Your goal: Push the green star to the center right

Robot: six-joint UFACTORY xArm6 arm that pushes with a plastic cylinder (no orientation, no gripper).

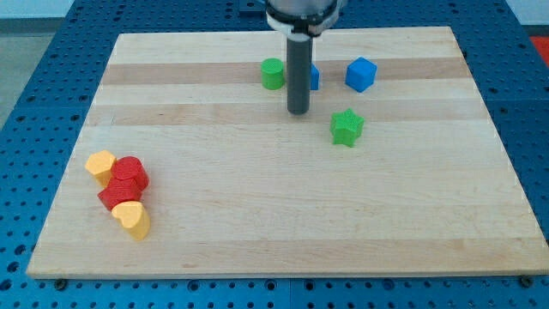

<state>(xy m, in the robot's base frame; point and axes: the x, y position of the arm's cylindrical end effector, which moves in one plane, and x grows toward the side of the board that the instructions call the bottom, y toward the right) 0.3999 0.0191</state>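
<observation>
A pale wooden board [283, 215] with lengthwise grain bands lies on a blue perforated table [34, 51], and no brand, label or writing can be read anywhere on either. The arm ends in 1 straight dark rod with no fingers or jaws, so it holds nothing; my tip [298, 112] rests on the board, touching no block that I can make out. Taking the green star [346, 127] as landmark: it sits in the board's upper half, a little toward the view's right of the middle, and my tip stands near it on its left and slightly toward the view's top, apart from it. A blue cube [361, 74] lies above the star, just toward the right. A green block [273, 74], seemingly a cylinder, lies up and to the star's left, beyond the rod. A second blue block [314, 77] is mostly hidden behind the rod, so its shape cannot be told. Far to the star's lower left, 4 blocks cluster together: a yellow block [101, 165], 2 red blocks [130, 174] [113, 196] whose outlines merge, and a yellow heart [132, 218]. The arm's upper body is cut off by the view's top edge.
</observation>
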